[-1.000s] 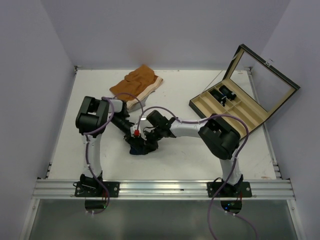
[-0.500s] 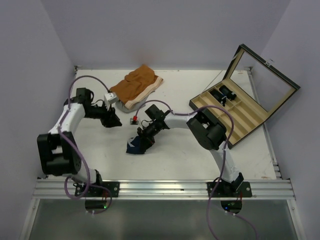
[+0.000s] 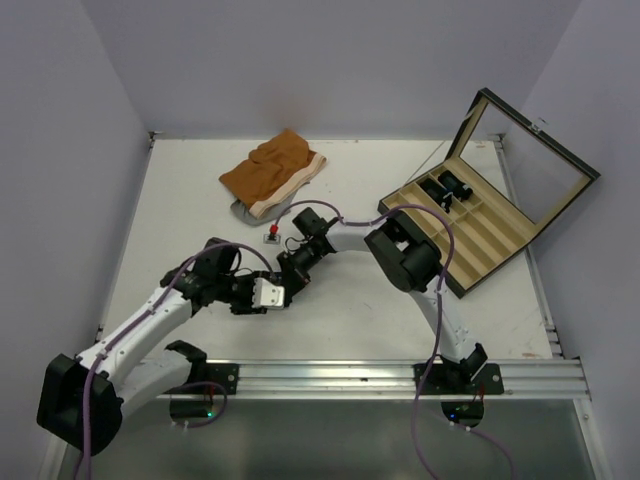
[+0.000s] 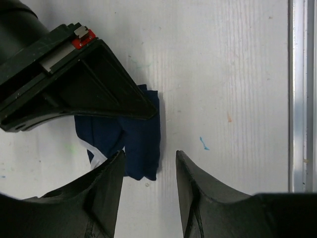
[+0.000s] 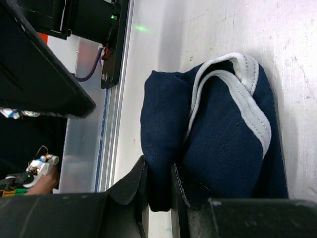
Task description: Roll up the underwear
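- Navy-blue cloth with white trim, the underwear [image 5: 218, 148], lies bunched in a small lump on the white table [image 4: 237, 74], near the middle and in front of both my arms
- It is folded over on itself, but I think it is not a neat roll yet, because the white trim sits loose on one side
- My right gripper [image 5: 158, 184] is low at one side of the lump, and I think this is to keep the cloth from sliding or opening up
- Its two fingers [image 5: 130, 191] are close together and pinch a thick fold of the blue cloth between them
- My left gripper [image 4: 148, 159] points at the lump from the other side and faces the right one, and I think it is there to take the free edge
- Its fingers [image 4: 101, 196] are spread apart and hold nothing
- One edge of the cloth lies just inside the gap between the tips, and I cannot tell if a tip brushes it
- Orange shorts [image 3: 272, 172] lie well apart at the far side of the table, out of my way
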`<action>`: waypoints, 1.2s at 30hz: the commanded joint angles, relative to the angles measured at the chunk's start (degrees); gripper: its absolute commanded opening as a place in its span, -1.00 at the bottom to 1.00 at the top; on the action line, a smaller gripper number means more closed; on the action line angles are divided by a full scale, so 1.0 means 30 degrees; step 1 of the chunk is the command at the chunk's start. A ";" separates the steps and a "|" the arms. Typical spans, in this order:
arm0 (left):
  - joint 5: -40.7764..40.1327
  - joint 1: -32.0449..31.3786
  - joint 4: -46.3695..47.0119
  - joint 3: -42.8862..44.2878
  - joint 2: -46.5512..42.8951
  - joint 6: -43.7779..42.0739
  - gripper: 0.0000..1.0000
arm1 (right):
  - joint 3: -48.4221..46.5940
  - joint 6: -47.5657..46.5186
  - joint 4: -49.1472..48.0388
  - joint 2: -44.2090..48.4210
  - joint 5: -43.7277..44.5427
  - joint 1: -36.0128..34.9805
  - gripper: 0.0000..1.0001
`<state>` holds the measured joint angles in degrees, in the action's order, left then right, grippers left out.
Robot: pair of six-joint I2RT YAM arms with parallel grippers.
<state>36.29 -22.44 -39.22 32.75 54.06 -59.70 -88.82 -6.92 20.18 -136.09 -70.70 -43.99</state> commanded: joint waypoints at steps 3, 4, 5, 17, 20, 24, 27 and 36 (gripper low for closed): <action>-0.3012 -0.2126 0.4195 -0.0370 0.1664 0.0213 -0.02 | 0.0601 -0.0302 0.1095 -0.1541 0.3673 0.0160 -1.00; -0.3219 -0.2276 0.4429 -0.0545 0.2218 0.0242 -0.03 | 0.0630 -0.0273 0.1123 -0.1569 0.3644 0.0160 -1.00; -0.3453 -0.2422 0.4954 -0.0604 0.2455 0.0388 -0.03 | 0.0631 -0.0272 0.1123 -0.1599 0.3615 0.0189 -1.00; -0.6032 -0.3625 0.6130 -0.2128 0.4302 0.0711 -0.42 | 0.0601 0.0020 0.1007 -0.1570 0.3615 0.0307 -1.00; -0.6004 -0.3654 0.5840 -0.2100 0.5063 0.0740 -0.86 | 0.0601 0.0429 0.0802 -0.1336 0.3760 0.0511 -0.86; -0.5772 -0.3654 0.4873 -0.1690 0.6410 0.0742 -1.00 | 0.0543 0.0782 0.0947 -0.0343 0.4111 0.1096 -0.25; -0.5070 -0.3654 0.3469 -0.0988 0.7522 0.0421 -1.00 | 0.0222 0.0491 0.1794 0.0623 0.4754 0.1858 0.16; -0.2813 -0.3157 0.0012 0.2321 1.3085 0.0946 -1.00 | -0.1068 -0.0563 0.4168 0.2911 0.6247 0.3997 0.71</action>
<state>25.50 -32.32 -26.02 41.93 84.82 -57.89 -90.37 -4.14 29.67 -130.02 -62.94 -34.61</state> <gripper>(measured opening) 0.051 0.852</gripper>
